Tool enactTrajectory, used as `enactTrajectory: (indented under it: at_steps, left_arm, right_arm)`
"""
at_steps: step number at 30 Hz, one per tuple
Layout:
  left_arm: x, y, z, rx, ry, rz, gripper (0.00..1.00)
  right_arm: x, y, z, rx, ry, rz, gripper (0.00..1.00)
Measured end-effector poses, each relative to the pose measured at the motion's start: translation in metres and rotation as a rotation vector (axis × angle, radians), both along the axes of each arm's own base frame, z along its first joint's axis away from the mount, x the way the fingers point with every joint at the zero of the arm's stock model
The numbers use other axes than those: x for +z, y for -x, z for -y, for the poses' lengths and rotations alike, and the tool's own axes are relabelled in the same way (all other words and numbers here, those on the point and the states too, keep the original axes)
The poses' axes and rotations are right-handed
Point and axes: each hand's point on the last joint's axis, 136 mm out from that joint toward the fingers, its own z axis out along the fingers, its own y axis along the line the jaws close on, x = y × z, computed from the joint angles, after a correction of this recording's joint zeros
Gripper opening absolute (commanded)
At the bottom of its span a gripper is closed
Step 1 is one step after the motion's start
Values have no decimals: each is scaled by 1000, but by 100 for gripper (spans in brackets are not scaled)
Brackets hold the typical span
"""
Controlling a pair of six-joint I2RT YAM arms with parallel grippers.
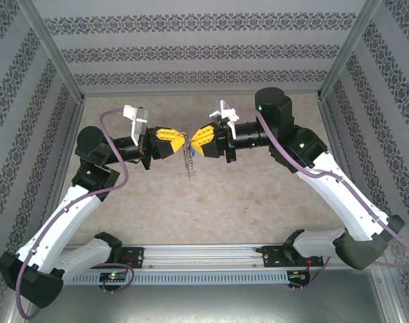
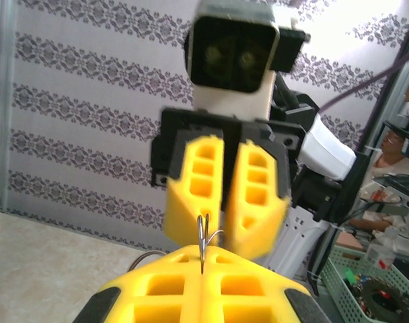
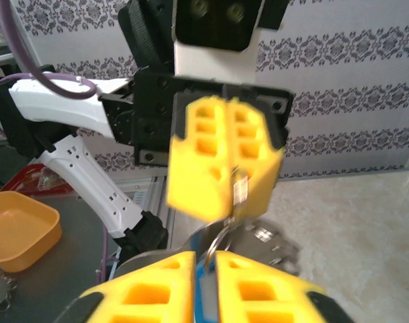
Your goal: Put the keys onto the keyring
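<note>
Both grippers meet tip to tip above the middle of the table. My left gripper (image 1: pixel 182 142) (image 2: pixel 202 268) is shut on a thin wire ring (image 2: pixel 204 237) of the keyring, whose edge sticks up between the yellow fingers. The grey keyring (image 1: pixel 189 161) hangs below the two tips and looks blurred in the right wrist view (image 3: pixel 275 247). My right gripper (image 1: pixel 196 140) (image 3: pixel 206 259) is opening around the blue-headed key (image 3: pixel 206 299), with a small ring (image 3: pixel 216 241) looping up from it towards the left gripper's fingers (image 3: pixel 198 161).
Patterned walls (image 1: pixel 204 54) enclose the beige table (image 1: pixel 211 202) on three sides. A metal rail (image 1: pixel 204 254) runs along the near edge. An orange bowl (image 3: pixel 19 229) and a green basket (image 2: pixel 366 286) sit beyond the table.
</note>
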Motion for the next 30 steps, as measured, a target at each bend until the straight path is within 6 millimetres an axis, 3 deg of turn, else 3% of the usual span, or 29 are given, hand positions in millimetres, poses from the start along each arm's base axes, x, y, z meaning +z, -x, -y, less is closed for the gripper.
enactTrajectory:
  at_steps: [8,13,16,22,30]
  left_arm:
    - [0,-6,0,25,7,-9,0]
    - [-6,-10,0,49,-26,10,0]
    - [-9,-14,-2,90,-55,36,0]
    - [-7,-12,-4,115,-64,83,0]
    - [-3,-11,-4,111,-55,103,0]
  right_arm:
    - [0,4,5,-21,0,-3,32]
    - [6,-10,14,-97,-11,-40,35]
    - [11,-18,19,-137,-22,-67,42]
    - [25,-17,15,-128,-51,-79,35]
    - [30,-18,4,-89,-54,-87,36]
